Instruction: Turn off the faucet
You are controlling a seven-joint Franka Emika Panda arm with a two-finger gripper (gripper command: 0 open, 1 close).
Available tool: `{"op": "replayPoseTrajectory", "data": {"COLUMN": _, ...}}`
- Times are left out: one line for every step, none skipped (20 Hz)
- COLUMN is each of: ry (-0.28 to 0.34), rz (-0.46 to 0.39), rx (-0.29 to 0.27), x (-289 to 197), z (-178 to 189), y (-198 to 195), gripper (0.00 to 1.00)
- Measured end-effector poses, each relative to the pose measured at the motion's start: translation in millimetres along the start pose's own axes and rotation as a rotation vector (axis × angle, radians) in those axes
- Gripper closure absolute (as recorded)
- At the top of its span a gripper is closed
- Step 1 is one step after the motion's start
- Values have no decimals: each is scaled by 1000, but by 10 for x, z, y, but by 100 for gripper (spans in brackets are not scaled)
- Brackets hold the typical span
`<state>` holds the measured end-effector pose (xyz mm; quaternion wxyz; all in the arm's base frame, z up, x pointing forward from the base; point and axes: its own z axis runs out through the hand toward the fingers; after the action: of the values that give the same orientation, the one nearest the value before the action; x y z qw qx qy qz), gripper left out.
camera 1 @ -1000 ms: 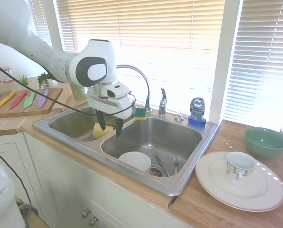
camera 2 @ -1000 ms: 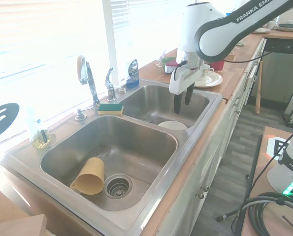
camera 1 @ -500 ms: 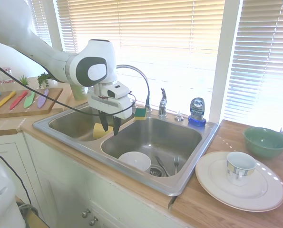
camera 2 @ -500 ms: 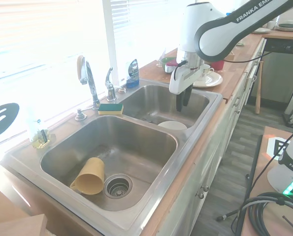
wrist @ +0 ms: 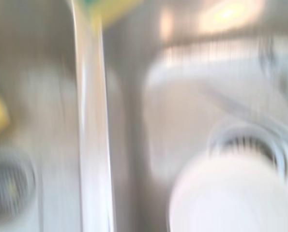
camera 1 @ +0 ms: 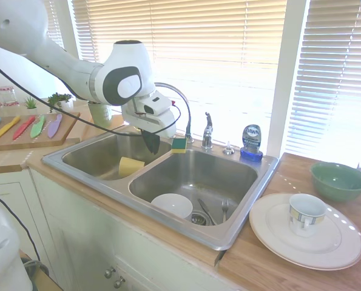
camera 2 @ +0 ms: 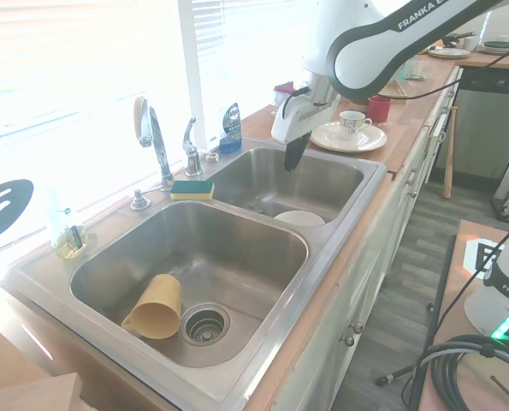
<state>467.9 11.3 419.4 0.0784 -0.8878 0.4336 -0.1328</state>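
Observation:
The faucet is a thin chrome gooseneck spout (camera 1: 179, 100) (camera 2: 154, 137) arching over the sink's back rim, with a short chrome lever handle (camera 1: 207, 130) (camera 2: 190, 144) standing beside it. My gripper (camera 1: 150, 143) (camera 2: 292, 157) hangs tilted above the divider between the two basins, in front of the spout and left of the handle in the first exterior view. It touches neither. The dark fingers (camera 1: 148, 138) look pressed together with nothing held. I see no water stream. The wrist view is blurred and shows the divider (wrist: 93, 125) and a white bowl (wrist: 231, 193).
A green-yellow sponge (camera 1: 179, 144) lies on the rim by the spout, with a blue soap bottle (camera 1: 251, 141) further right. The right basin holds a white bowl (camera 1: 172, 205) and cutlery (camera 1: 224, 209), the left a yellow cup (camera 2: 154, 306). A plate with a cup (camera 1: 306, 213) sits on the counter.
The gripper has risen from low over the divider, tilted and moved toward the back of the sink. Its fingers, apart a second ago, have come together.

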Motion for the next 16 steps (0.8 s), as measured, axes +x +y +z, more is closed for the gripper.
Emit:
{"op": "replayPoseTrajectory", "data": {"ry": 17, "rz": 7, "rx": 23, "x": 73, "z": -42, "y": -92, "gripper": 100}}
{"op": "replayPoseTrajectory", "data": {"ry": 30, "rz": 13, "rx": 43, "x": 149, "z": -84, "y": -188, "gripper": 100}}
{"op": "replayPoseTrajectory", "data": {"ry": 38, "rz": 20, "rx": 55, "x": 222, "z": -112, "y": -280, "gripper": 100}}
{"op": "replayPoseTrajectory", "data": {"ry": 46, "rz": 26, "rx": 65, "x": 294, "z": -125, "y": -373, "gripper": 100}}
{"op": "replayPoseTrajectory", "data": {"ry": 55, "rz": 33, "rx": 75, "x": 368, "z": -120, "y": -465, "gripper": 100}}
{"op": "replayPoseTrajectory", "data": {"ry": 63, "rz": 41, "rx": 83, "x": 436, "z": -97, "y": -549, "gripper": 100}}
{"op": "replayPoseTrajectory", "data": {"ry": 69, "rz": 50, "rx": 93, "x": 505, "z": -73, "y": -637, "gripper": 100}}
{"op": "replayPoseTrajectory", "data": {"ry": 77, "rz": 60, "rx": 108, "x": 583, "z": -58, "y": -735, "gripper": 100}}
{"op": "replayPoseTrajectory", "data": {"ry": 83, "rz": 70, "rx": 121, "x": 658, "z": -54, "y": -832, "gripper": 100}}
{"op": "replayPoseTrajectory", "data": {"ry": 91, "rz": 78, "rx": 133, "x": 738, "z": -63, "y": -934, "gripper": 100}}
{"op": "replayPoseTrajectory", "data": {"ry": 105, "rz": 82, "rx": 140, "x": 820, "z": -72, "y": -1031, "gripper": 100}}
{"op": "replayPoseTrajectory", "data": {"ry": 121, "rz": 87, "rx": 143, "x": 905, "z": -68, "y": -1118, "gripper": 100}}
{"op": "replayPoseTrajectory", "data": {"ry": 135, "rz": 89, "rx": 146, "x": 987, "z": -59, "y": -1200, "gripper": 100}}
{"op": "replayPoseTrajectory", "data": {"ry": 142, "rz": 91, "rx": 150, "x": 1066, "z": -44, "y": -1275, "gripper": 100}}
{"op": "replayPoseTrajectory", "data": {"ry": 145, "rz": 94, "rx": 153, "x": 1146, "z": -13, "y": -1347, "gripper": 100}}
{"op": "replayPoseTrajectory", "data": {"ry": 149, "rz": 97, "rx": 154, "x": 1231, "z": 23, "y": -1418, "gripper": 100}}
